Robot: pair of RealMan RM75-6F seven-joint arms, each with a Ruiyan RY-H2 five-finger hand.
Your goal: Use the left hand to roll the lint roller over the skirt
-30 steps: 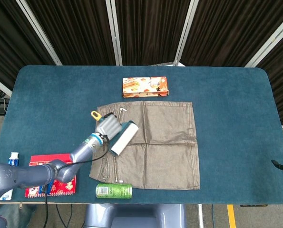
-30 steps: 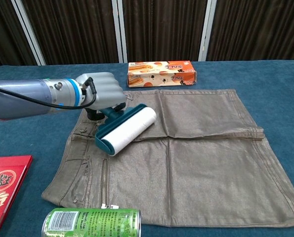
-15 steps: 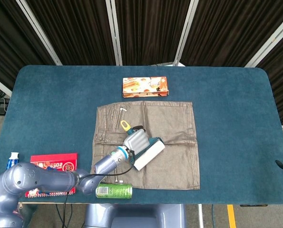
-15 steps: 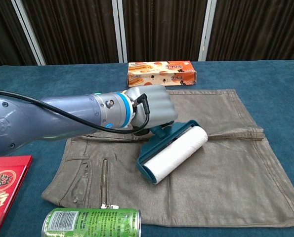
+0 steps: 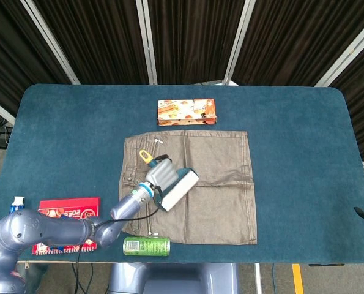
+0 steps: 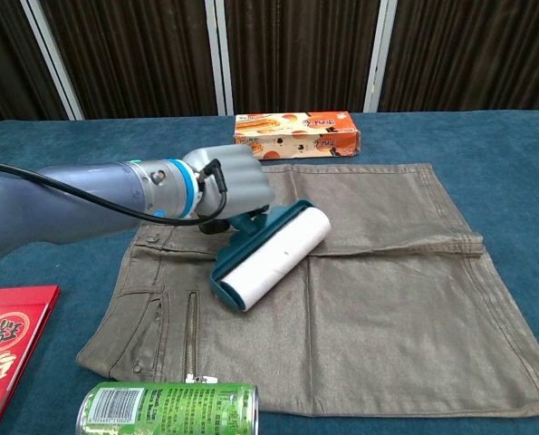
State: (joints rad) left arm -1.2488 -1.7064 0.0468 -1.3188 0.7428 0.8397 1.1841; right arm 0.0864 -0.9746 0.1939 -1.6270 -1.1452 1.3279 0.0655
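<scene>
A grey-brown skirt lies flat in the middle of the blue table. My left hand grips the handle of the lint roller over the skirt's left half. The roller's white drum in its teal frame lies on the fabric, slanted from lower left to upper right. A yellow tip of the handle pokes out behind the hand in the head view. The right hand's black fingertip shows at the right edge of the head view.
A green drink can lies on its side at the skirt's near edge. An orange snack box sits beyond the skirt. A red book and a small white-blue bottle are at the near left.
The left hand first rolled the roller right and toward me across the skirt, then drew it back left and away; it is still moving, left of the skirt's middle.
</scene>
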